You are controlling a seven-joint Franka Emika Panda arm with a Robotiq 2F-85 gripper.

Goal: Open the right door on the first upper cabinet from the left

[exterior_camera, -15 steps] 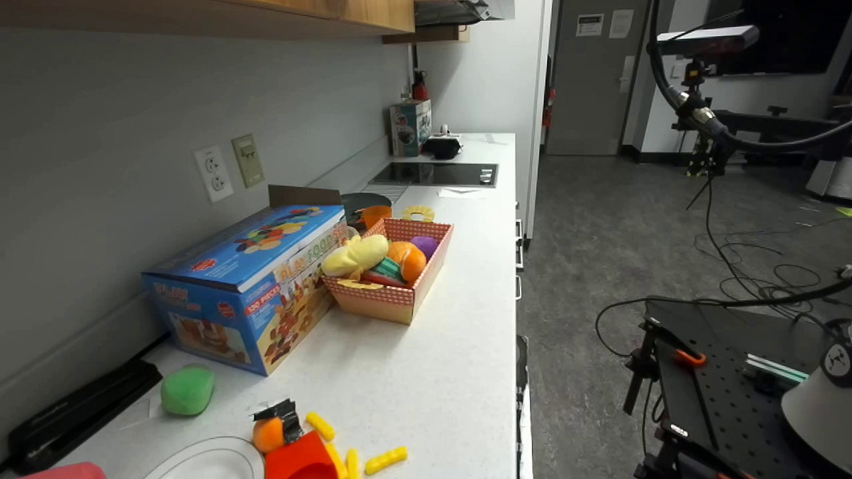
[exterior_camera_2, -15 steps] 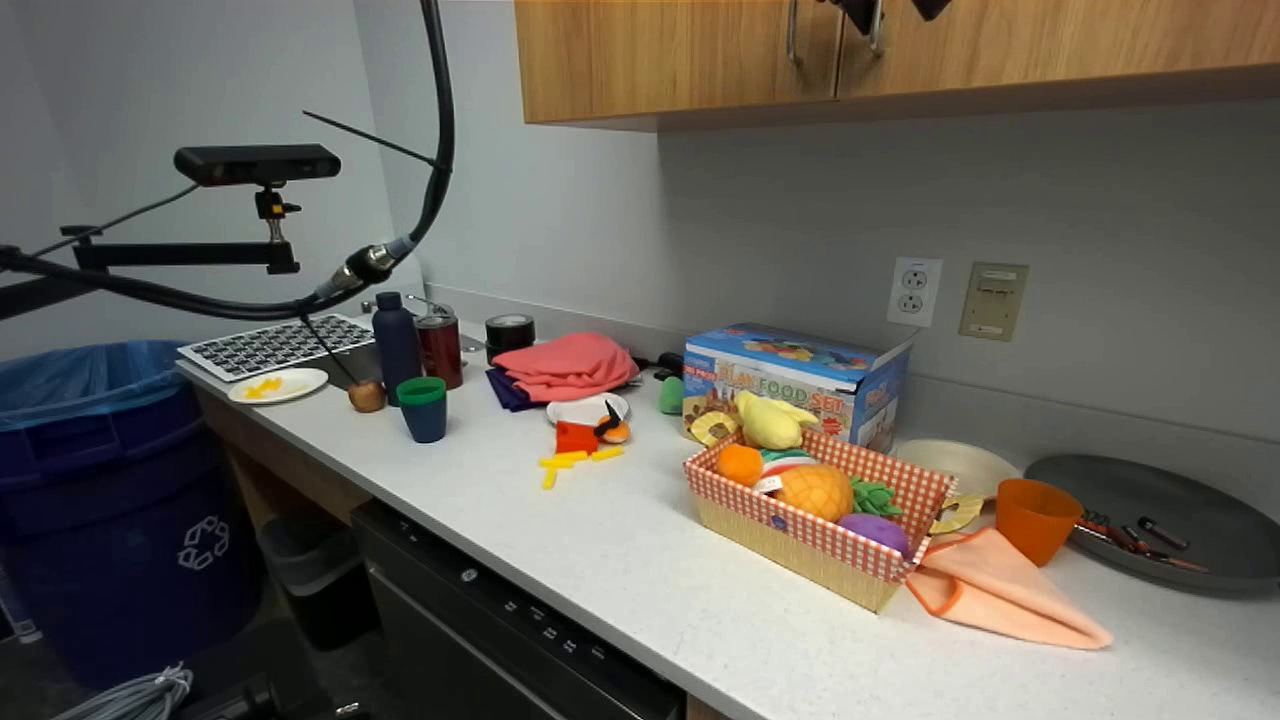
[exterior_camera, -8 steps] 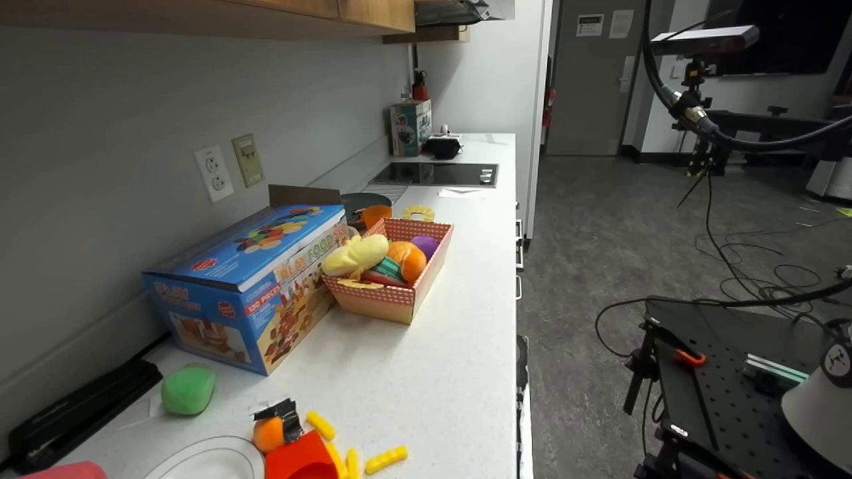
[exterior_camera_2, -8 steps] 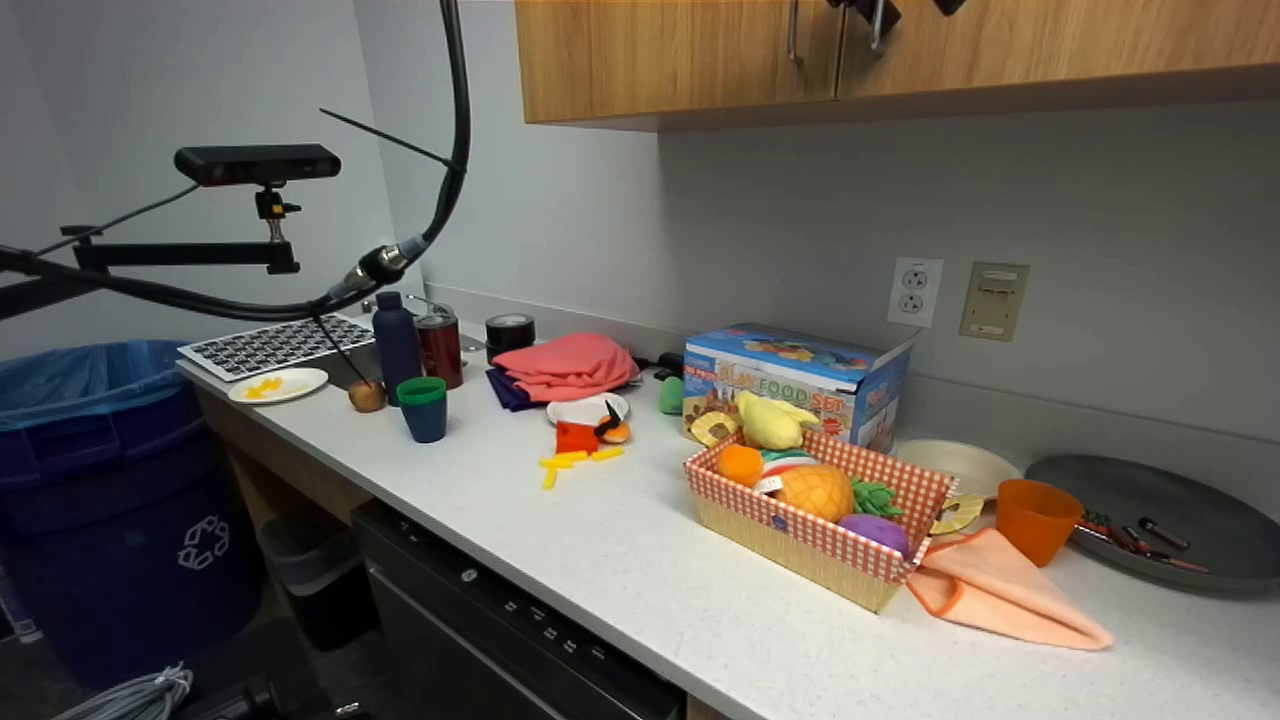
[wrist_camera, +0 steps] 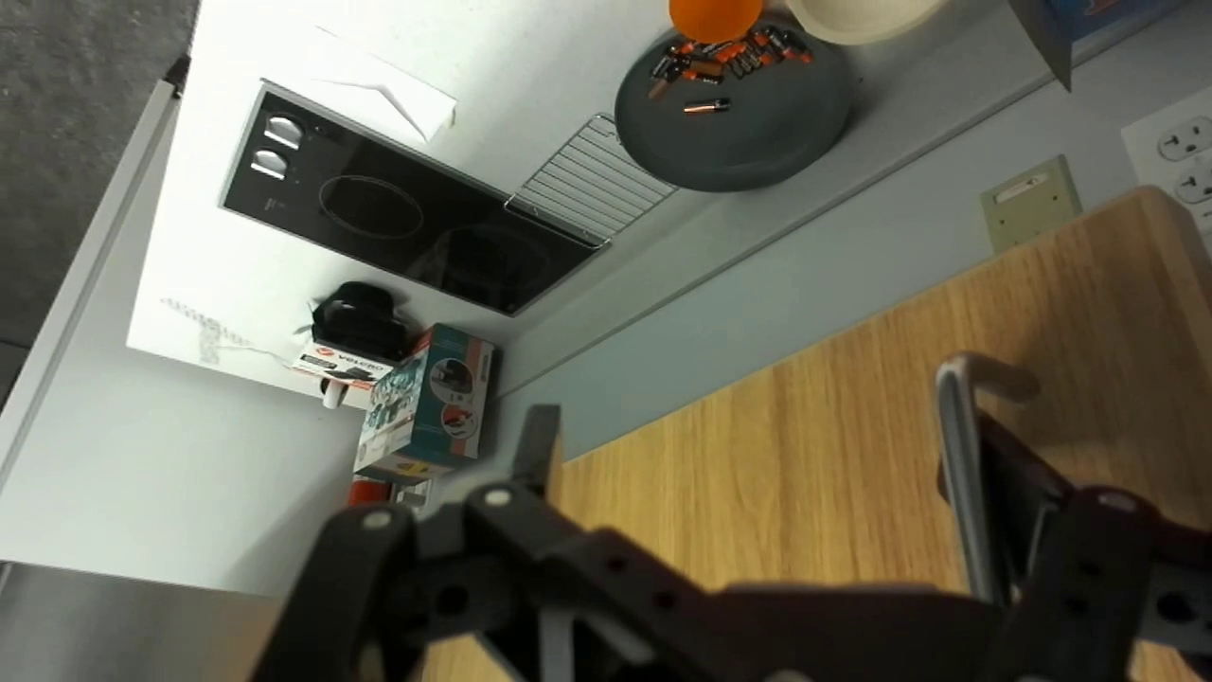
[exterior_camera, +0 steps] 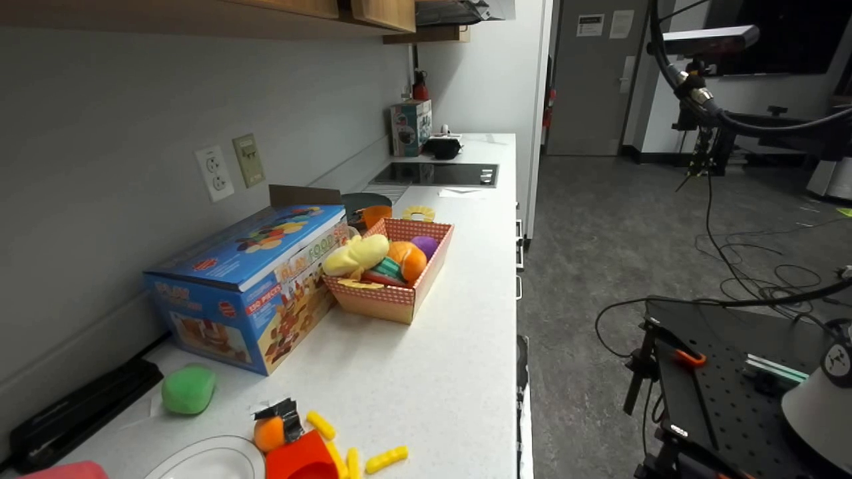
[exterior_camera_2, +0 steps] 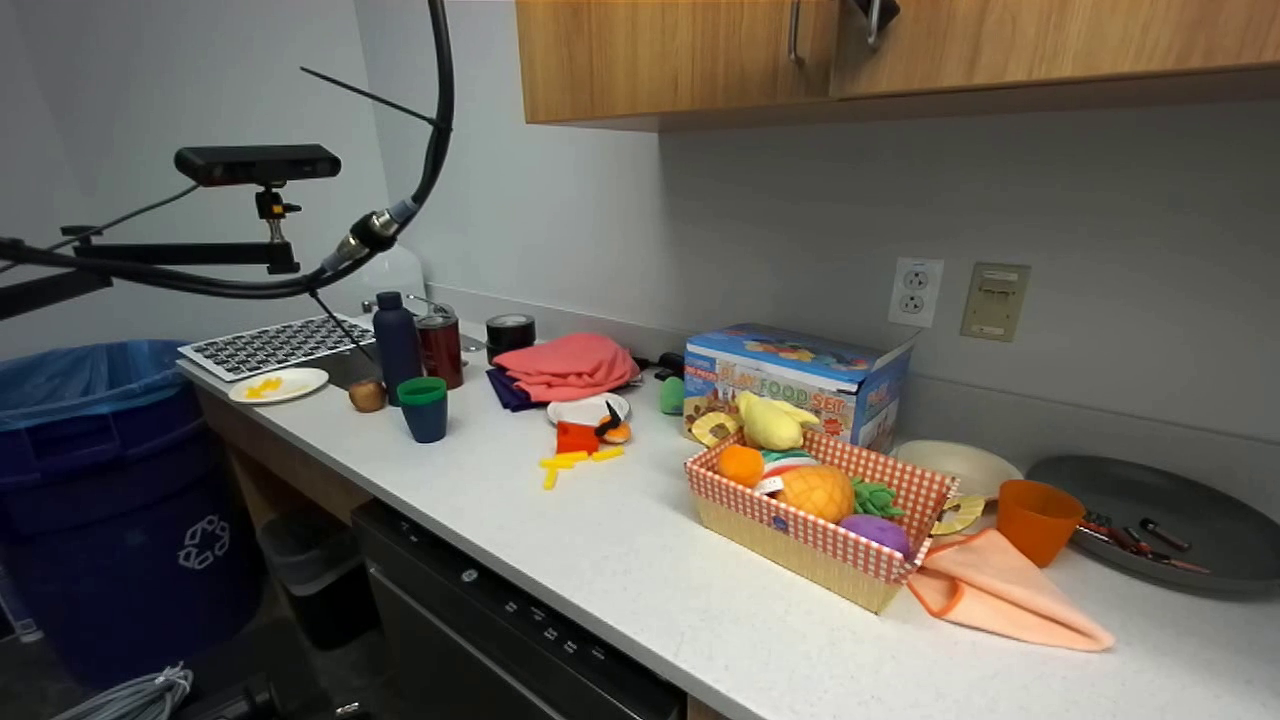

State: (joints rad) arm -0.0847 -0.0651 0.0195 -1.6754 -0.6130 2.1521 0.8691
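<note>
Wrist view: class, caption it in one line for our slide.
Fingers spread, one behind the handle of the door, cooktop and plate of batteries in the background.

In an exterior view I have the light-brown wooden upper cabinet (exterior_camera_2: pixel 960 106) | flat tan right door (exterior_camera_2: pixel 1060 42), edge slightly proud of the left door (exterior_camera_2: pixel 680 58) | my black fingers (exterior_camera_2: pixel 888 11), mostly cropped, at the bent metal handle (exterior_camera_2: pixel 873 36), contact unclear | white tabletop (exterior_camera_2: pixel 600 535): red-checked rectangular basket (exterior_camera_2: pixel 790 550) of toy fruit (exterior_camera_2: pixel 815 492), blue cardboard box (exterior_camera_2: pixel 790 384) just behind

Our gripper (wrist_camera: pixel 772 455), spread wide
In the wrist view our two dark fingers (wrist_camera: pixel 536 450) stand well apart across the lower half.
</note>
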